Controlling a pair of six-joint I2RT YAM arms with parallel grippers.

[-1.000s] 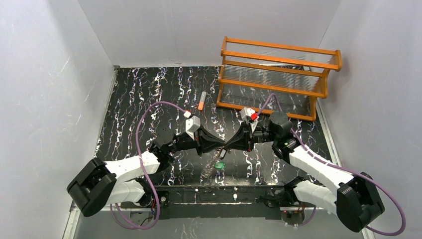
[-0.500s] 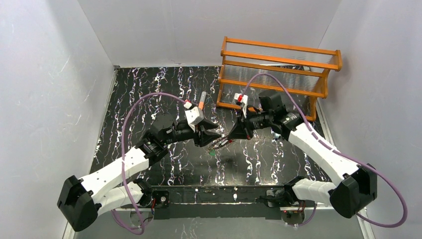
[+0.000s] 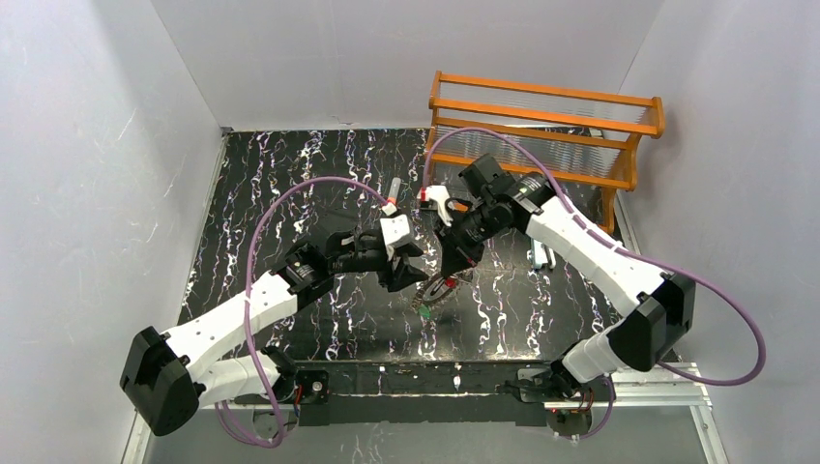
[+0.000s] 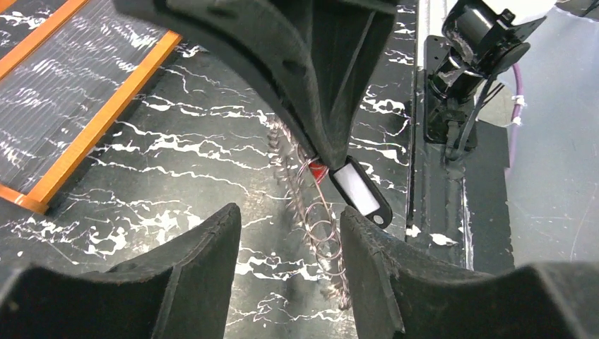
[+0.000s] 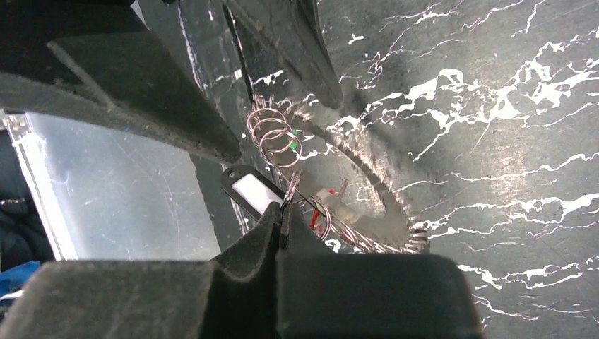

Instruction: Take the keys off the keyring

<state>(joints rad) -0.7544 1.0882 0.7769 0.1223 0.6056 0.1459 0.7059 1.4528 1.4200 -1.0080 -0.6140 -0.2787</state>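
Keyring (image 4: 313, 206) sits pinched at the tip of your right pincer (image 4: 330, 147), clenched on it; your left pincer (image 4: 289, 229) is released, fingers flanking the keyring.

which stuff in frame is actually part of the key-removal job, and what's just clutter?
Part of the job:
- keyring, pinched by the shut right gripper
- black-and-white key
- red key
- green key
- left gripper, open beside the ring

Lying about:
- orange rack
- orange-and-grey tube
- pale clip
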